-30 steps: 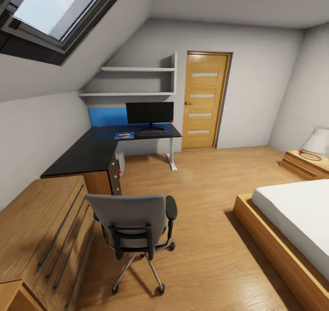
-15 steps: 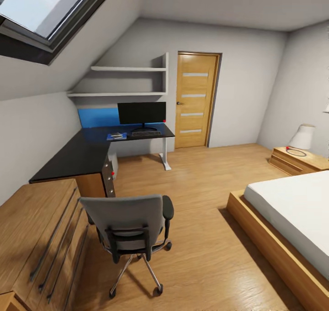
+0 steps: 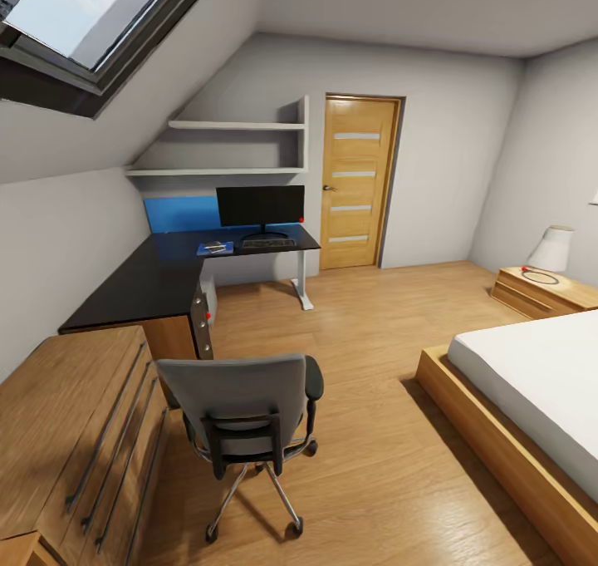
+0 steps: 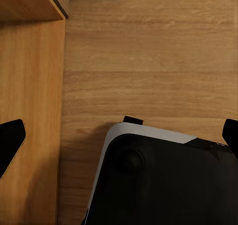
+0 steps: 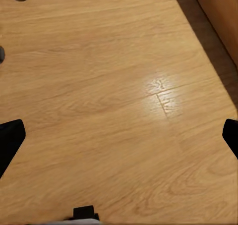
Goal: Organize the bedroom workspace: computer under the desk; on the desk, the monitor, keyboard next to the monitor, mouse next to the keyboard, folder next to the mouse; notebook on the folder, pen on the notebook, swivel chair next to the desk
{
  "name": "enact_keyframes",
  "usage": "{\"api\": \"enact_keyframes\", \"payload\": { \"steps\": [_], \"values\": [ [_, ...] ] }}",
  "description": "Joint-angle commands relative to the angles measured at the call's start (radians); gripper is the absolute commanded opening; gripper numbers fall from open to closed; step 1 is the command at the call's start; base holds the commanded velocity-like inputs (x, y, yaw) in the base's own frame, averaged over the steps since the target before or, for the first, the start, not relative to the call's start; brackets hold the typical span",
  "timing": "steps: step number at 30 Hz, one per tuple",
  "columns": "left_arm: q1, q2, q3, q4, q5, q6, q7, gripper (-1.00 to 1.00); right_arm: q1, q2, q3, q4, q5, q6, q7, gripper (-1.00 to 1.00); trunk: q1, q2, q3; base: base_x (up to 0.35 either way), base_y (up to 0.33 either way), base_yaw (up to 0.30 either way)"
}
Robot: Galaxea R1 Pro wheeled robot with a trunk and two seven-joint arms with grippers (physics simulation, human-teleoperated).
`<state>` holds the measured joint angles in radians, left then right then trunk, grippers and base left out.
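Grey chair (image 3: 245, 408) sits at six o'clock from the desk (image 3: 158, 279), so roll close slowly; both grippers hang wide apart, holding nothing.

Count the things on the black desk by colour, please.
Black: 2, monitor and keyboard
Blue: 1, folder, with small items on it too small to tell
Total: 3 on the desk

wooden door (image 3: 358, 181), bed (image 3: 531, 387), lamp (image 3: 552, 248)
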<state>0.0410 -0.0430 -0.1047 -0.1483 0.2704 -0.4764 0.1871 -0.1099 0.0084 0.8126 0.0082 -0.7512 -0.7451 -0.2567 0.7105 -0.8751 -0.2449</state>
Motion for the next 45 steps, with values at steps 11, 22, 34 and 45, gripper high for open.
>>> {"api": "enact_keyframes", "payload": {
  "steps": [11, 22, 34, 45],
  "values": [
    [0.0, 0.003, -0.006, -0.002, 0.006, -0.001, 0.006, 1.0, -0.001, 0.002, 0.011, -0.005, 0.004, 0.024, -0.009, 1.0, 0.0, -0.001, -0.001, 0.0, 0.077, 0.0],
    [0.0, 0.003, -0.004, -0.002, 0.007, -0.002, 0.006, 1.0, -0.001, 0.0, 0.011, -0.005, 0.006, 0.024, -0.002, 1.0, 0.0, -0.001, -0.001, -0.018, 0.005, 0.0],
    [0.0, 0.002, -0.005, -0.002, 0.006, -0.001, 0.006, 1.0, -0.001, -0.001, 0.01, -0.004, 0.006, 0.024, 0.022, 1.0, 0.0, -0.001, -0.001, -0.082, 0.0, 0.0],
    [0.0, 0.002, -0.005, -0.002, 0.006, -0.001, 0.006, 1.0, -0.001, -0.002, 0.01, -0.004, 0.006, 0.024, 0.023, 1.0, 0.0, -0.001, -0.001, -0.008, 0.0, 0.0]
  ]
}}
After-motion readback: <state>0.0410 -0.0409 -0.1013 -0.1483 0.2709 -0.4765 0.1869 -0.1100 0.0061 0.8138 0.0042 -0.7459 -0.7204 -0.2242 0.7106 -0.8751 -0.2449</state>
